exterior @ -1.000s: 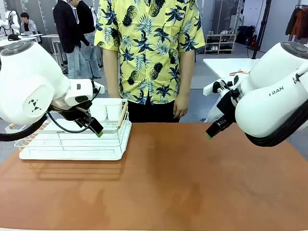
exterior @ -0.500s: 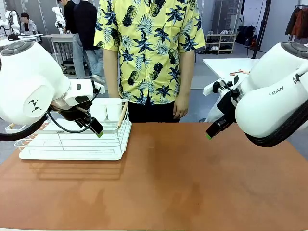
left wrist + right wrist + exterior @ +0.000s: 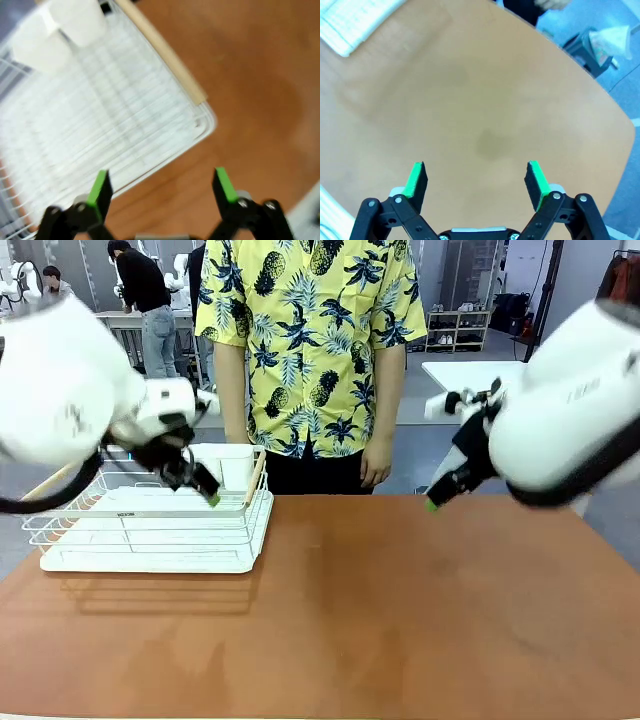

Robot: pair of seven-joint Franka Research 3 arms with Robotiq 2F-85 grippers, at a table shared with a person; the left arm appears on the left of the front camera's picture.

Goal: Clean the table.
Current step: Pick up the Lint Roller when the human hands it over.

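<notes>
Hovering over the surface (image 3: 380, 630), we hold nothing. Right gripper (image 3: 476, 181) is spread wide, with bare reddish-brown top straight ahead of it and a faint darker patch (image 3: 490, 144) just beyond the fingertips. Left gripper (image 3: 162, 186), also wide, sits over the white dish rack (image 3: 206, 122) corner. We judge the right arm nearer the open middle.

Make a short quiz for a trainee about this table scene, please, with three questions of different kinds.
1. True or false: the left gripper is shut.
2. The dish rack stands on which part of the table? A) the robot's left side B) the middle C) the robot's right side
3. Which colour are the pads of the right gripper?
Key: 1 false; 2 A; 3 green.
</notes>
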